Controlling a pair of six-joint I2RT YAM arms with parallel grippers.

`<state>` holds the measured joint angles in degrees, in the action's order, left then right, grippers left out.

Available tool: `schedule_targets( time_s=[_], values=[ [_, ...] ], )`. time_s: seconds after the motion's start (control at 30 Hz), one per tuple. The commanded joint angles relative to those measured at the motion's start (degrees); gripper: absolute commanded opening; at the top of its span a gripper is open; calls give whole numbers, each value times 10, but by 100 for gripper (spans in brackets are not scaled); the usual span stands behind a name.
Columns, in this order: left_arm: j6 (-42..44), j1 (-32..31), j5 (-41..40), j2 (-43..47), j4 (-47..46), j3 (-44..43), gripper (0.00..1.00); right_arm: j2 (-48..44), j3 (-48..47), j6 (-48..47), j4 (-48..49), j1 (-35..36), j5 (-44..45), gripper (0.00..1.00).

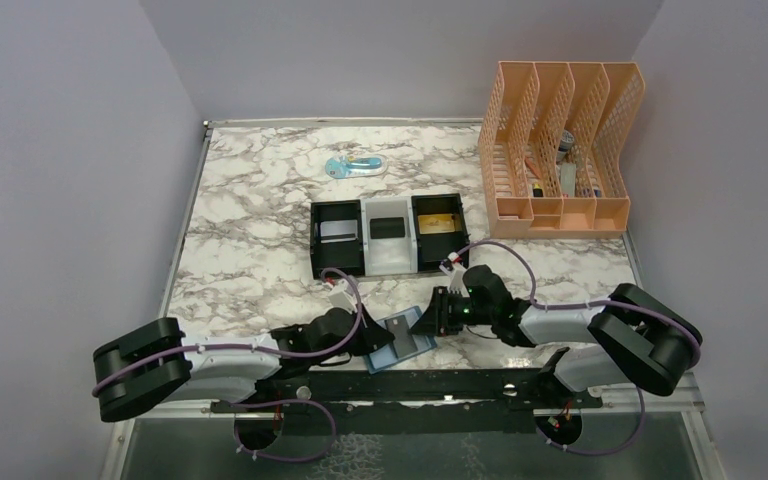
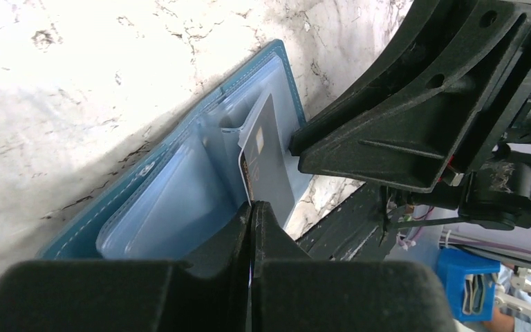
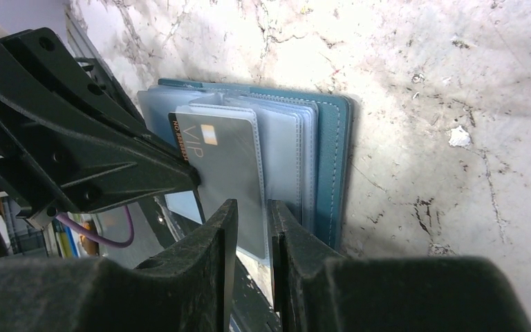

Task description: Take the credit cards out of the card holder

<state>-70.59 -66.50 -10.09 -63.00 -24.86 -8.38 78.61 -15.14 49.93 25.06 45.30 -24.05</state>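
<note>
Lilac walls close round a white-and-grey marbled counter [image 1: 250, 200]. At its near edge, between the two arms, lies the small flat teal-blue folding card holder [image 1: 400, 338], opened out with its paler clear sleeves fanned upward.

The left gripper [image 2: 251, 207] has its jaws pressed together on the edge of a grey plastic card [image 3: 225, 162] marked VIP, which stands partly out of a sleeve. An edge grip of that kind looks meant for drawing the card out along its pocket. The right gripper [image 3: 252, 205] has its jaws slightly open around the free edge of the clear sleeves, apparently to steady the card holder against that pull.

Farther back sits a black-and-white three-compartment plastic tray [image 1: 388, 262], likely the place for freed cards. An orange lattice file rack [image 1: 520, 130] stands at the far right.

The left jaws cover the card's gripped edge, and the sleeve blurs how deep the card sits. Whether the other sleeves hold cards cannot be told, nor how many sleeves lie between the right jaws. From above, both grippers hide part of the card holder, and the tray's contents are too small to name.
</note>
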Motion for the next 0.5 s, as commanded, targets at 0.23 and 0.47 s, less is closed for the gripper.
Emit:
schedule_targets(
  time_s=[0.23,0.47],
  values=[
    [1,-3,-27,53,31,18,13,-4,8,-12,-47,2,26,24],
    [19,-3,-15,11,31,-12,13,-84,-23,-35,-89,2,-3,26]
  ],
)
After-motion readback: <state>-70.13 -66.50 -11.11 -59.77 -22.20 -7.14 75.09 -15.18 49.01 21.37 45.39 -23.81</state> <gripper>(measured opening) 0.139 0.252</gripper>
